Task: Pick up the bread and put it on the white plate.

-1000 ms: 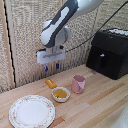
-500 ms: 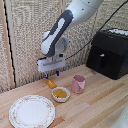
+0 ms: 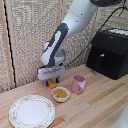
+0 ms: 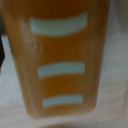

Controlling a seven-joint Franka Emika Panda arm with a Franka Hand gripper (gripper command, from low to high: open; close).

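The bread (image 3: pixel 52 85) is a small golden-orange chunk on the wooden table, just behind the small white bowl. My gripper (image 3: pixel 51 81) is low over it. Its short blue and black fingers (image 3: pixel 46 80) stand apart on either side of the bread, open. I cannot tell whether they touch it. The white plate (image 3: pixel 32 111) with the speckled rim lies at the front, toward the exterior view's left, with nothing on it. A blurred orange surface (image 4: pixel 60 60) with three pale bars fills the wrist view, very close.
A small white bowl (image 3: pixel 61 93) with flat yellow-orange food sits in front of the bread. A pink cup (image 3: pixel 78 83) stands to its right in the exterior view. A black box (image 3: pixel 110 52) stands at the back right. A woven screen is behind.
My gripper has come down and slightly toward the exterior view's right, from above the table to right over the bread. Bread, bowl, cup and plate have not moved.
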